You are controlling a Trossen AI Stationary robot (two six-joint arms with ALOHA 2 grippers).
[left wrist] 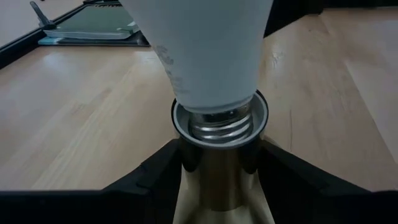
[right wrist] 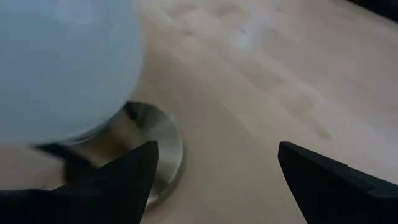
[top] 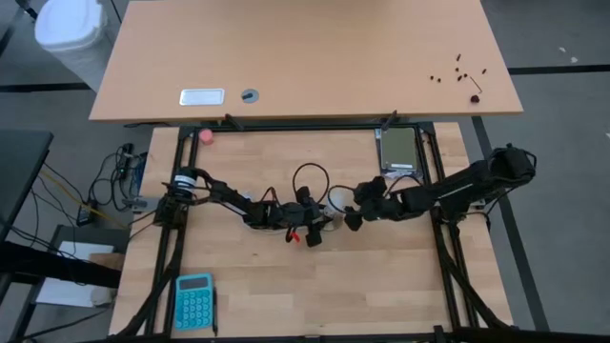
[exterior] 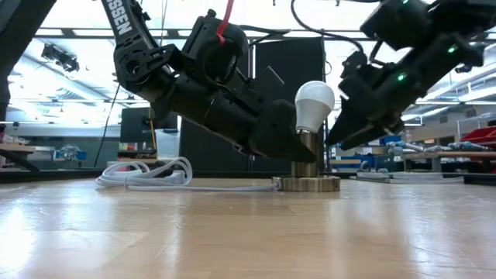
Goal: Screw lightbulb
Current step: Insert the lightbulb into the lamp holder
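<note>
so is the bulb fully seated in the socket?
Not fully: the lightbulb stands upright in the socket, but screw threads still show above its rim in the left wrist view.

Overhead, table-level, 2 close wrist cams

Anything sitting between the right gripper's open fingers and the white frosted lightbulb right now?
Nothing. In the low view only open air separates the right gripper from the white frosted lightbulb; the right wrist view shows bare wooden table between its fingers.
</note>
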